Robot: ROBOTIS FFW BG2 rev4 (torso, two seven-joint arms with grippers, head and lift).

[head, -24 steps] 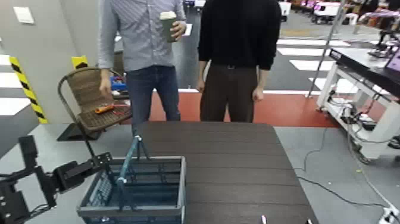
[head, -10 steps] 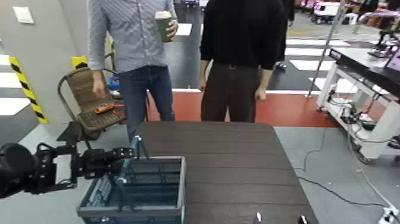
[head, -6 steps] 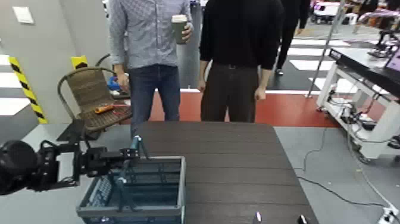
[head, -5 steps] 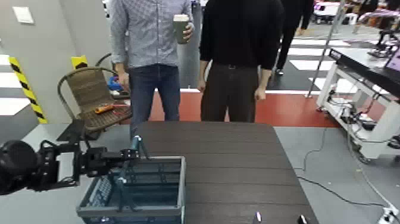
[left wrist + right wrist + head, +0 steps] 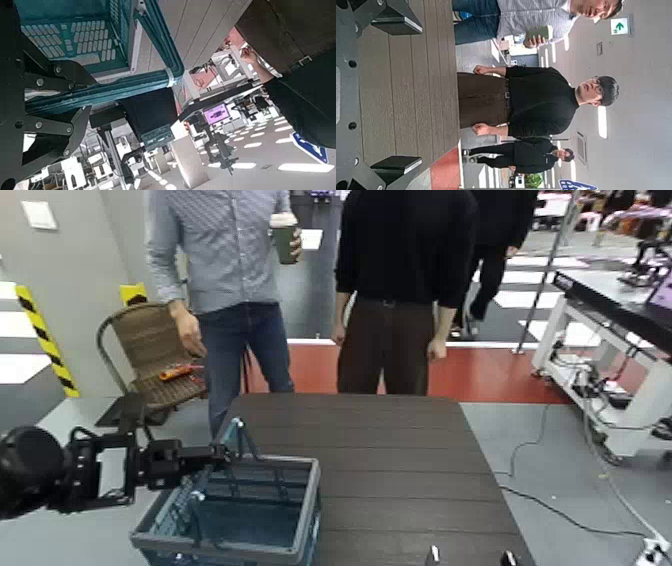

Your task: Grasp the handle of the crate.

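Note:
The crate (image 5: 311, 512), teal lattice with a grey rim, sits at the near left corner of the dark table (image 5: 400, 460). Its thin teal handle (image 5: 240, 440) stands raised over the left side. My left gripper (image 5: 213, 455) reaches in from the left and is shut on the handle near its top. In the left wrist view the teal handle bar (image 5: 162, 57) runs between the black fingers (image 5: 150, 115), with the crate lattice (image 5: 79, 36) behind. My right gripper (image 5: 468, 558) waits at the table's near edge, open and empty, as the right wrist view (image 5: 395, 91) shows.
Two people stand behind the table: one in a striped shirt (image 5: 215, 250) holding a cup (image 5: 285, 235), one in black (image 5: 400, 280). A wicker chair (image 5: 150, 350) with an orange tool (image 5: 175, 372) stands at the back left. A workbench (image 5: 610, 300) is at the right.
My left gripper swung in from the far left and closed on the handle. The crate has since shifted slightly right and tilted. The person in the striped shirt moved about.

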